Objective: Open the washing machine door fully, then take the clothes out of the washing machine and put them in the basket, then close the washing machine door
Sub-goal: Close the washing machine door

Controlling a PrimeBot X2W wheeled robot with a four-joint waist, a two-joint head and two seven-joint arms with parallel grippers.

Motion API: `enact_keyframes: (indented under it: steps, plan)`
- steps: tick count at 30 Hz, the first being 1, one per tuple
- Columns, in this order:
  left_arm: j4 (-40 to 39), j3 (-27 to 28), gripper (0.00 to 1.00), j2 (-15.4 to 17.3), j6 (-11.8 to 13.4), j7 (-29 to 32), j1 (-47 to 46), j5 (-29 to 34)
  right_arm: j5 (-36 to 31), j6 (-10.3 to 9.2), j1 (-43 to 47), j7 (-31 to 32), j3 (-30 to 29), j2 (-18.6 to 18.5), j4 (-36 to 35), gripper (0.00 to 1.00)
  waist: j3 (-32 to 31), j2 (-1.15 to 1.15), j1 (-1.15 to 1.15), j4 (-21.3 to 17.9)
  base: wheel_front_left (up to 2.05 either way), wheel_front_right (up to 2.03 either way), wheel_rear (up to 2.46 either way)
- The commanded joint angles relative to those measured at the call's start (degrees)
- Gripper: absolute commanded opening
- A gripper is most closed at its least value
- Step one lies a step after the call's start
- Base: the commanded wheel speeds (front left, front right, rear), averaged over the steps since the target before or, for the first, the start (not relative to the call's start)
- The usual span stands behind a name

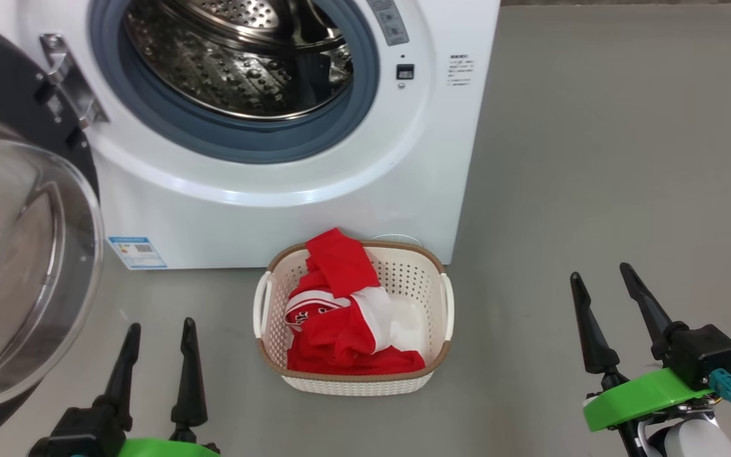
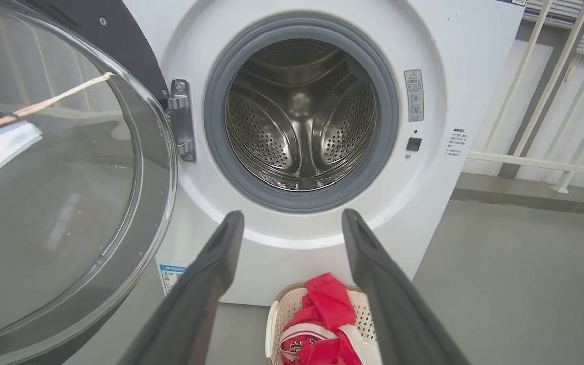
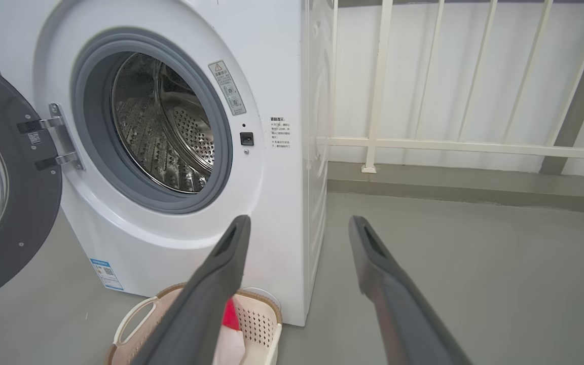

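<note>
The left gripper [image 1: 160, 325] and right gripper [image 1: 600, 271] each have two long tapering matte-black fingers [image 1: 591, 336], a black base [image 1: 702, 355] and a bright green plastic collar [image 1: 645, 397]; the right shows a teal cable plug [image 1: 724, 384] and white forearm [image 1: 695, 442].

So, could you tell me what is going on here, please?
The robot is in front of the washing machine. Its door stands wide open, the drum looks empty, and the red clothes lie in the basket in front. The left gripper and right gripper are open, holding nothing; the door is not yet closed.
</note>
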Motion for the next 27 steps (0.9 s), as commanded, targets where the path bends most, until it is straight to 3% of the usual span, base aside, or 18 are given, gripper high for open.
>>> enact_keyframes:
  steps: [1, 27]
  plan:
    - [-2.0, 1.6, 1.00, 0.7, 0.7, -0.4, -1.8, -0.4, -0.5, 0.36, -2.4, -0.4, 1.7, -0.2, -1.7, 1.00, 0.2, 0.00, 0.00, 1.3, 0.00, 0.00, 0.00]
    - [-5.9, 1.3, 1.00, 0.9, 5.3, -0.4, 0.6, 0.3, -2.4, 0.36, -2.4, -0.4, 4.2, -0.2, -2.2, 1.00, -1.3, 0.00, 0.00, 19.7, 0.00, 0.00, 0.00]
